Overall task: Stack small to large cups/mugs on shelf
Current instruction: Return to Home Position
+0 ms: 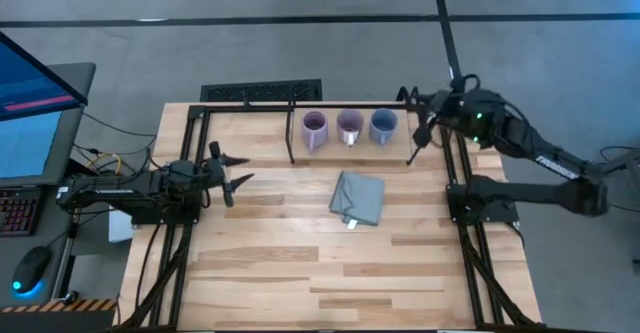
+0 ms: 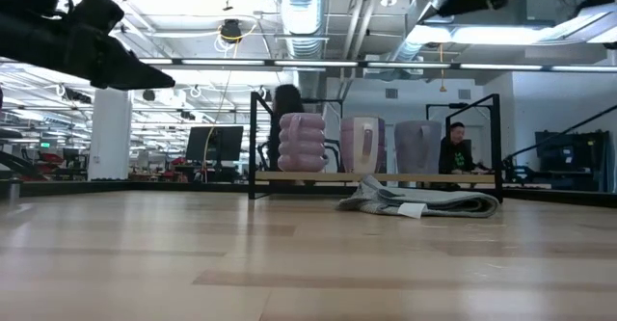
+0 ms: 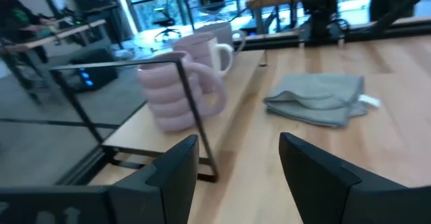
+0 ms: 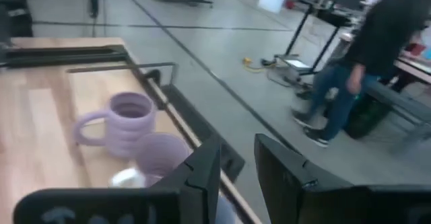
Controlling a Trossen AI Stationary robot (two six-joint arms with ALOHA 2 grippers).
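Right end effector (image 1: pixel 421 133), fingers parted and empty, is hovering beside the shelf's (image 2: pixel 289 177) right end at the bench's (image 1: pixel 300 268) far edge, blue-grey mug (image 1: pixel 383 125) nearest in the row of three. Left end effector (image 1: pixel 235 173), spread and empty, is waiting at the left edge.

shelf (image 2: pixel 253 147): black rod frame at the table's far edge, uprights at either end, open across the top
mugs: three in a row inside the frame, side by side, upright
order from left: ribbed purple mug (image 2: pixel 302 143), pale lavender mug (image 2: pixel 362 145), blue-grey mug (image 2: pixel 417 147)
grey cloth (image 2: pixel 424 201): folded, lying on the table (image 2: pixel 289 263) just in front of the shelf
left arm (image 2: pixel 87 37): dark, hanging high at upper left
person (image 2: pixel 453 149): beyond the table, in dark clothes
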